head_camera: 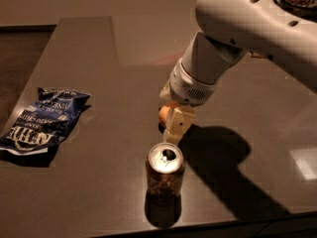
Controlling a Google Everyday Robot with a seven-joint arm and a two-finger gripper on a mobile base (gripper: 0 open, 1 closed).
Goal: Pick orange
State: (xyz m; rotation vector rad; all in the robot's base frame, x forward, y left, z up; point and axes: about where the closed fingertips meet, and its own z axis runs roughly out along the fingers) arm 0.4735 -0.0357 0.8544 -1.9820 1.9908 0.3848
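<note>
The orange (163, 113) lies on the dark table (89, 58), just beyond the brown drink can (165, 176). Only its left edge shows; the rest is hidden behind my gripper. My gripper (172, 128) hangs from the large white arm (237, 29) and points down right at the orange, its tip close to the table and just behind the can's top. I cannot tell whether it touches the orange.
A crumpled blue chip bag (43, 125) lies at the table's left edge. The open can stands near the front edge. The arm casts a dark shadow (218, 157) to the right of the can.
</note>
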